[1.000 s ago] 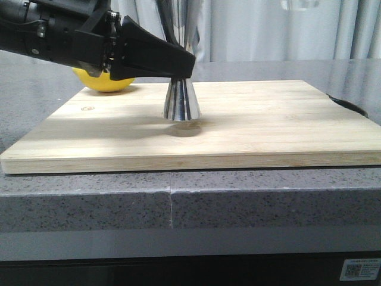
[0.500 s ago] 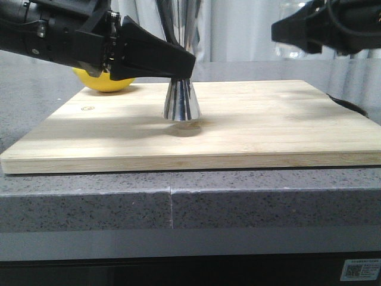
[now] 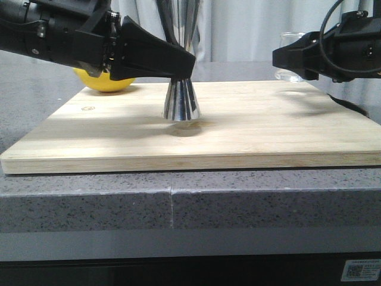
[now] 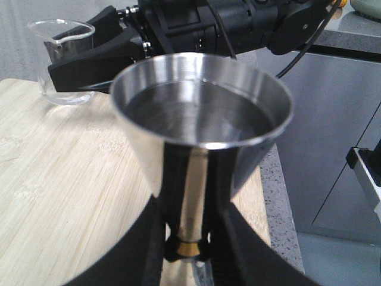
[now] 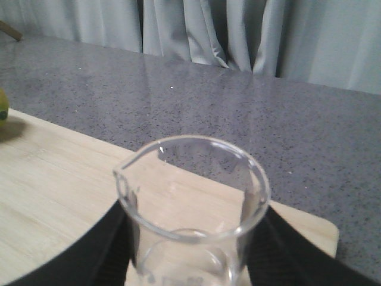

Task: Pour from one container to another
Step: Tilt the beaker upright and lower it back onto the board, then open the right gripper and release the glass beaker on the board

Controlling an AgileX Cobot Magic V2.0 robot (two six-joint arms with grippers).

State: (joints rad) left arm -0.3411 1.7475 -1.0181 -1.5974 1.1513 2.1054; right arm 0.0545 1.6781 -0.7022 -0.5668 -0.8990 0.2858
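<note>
Over board (image 3: pixel 250 128): left end effector (image 4: pixel 189 250) grips jigger (image 3: pixel 181 101) (top cropped); right end effector (image 5: pixel 190 238) clamps beaker (image 5: pixel 193 202), seemingly empty.

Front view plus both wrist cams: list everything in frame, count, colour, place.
jigger: 1, shiny steel with gold waist, upright just over the board, left of centre
beaker: 1, clear glass, upright over the board's far right corner
lemon: 1, yellow, on the board's far left corner
cutting board: 1, light wood, on the counter
counter: 1, grey speckled stone
curtain: grey-white, background
left gripper: black, shut on the jigger's waist
right gripper: black, shut on the beaker
</note>
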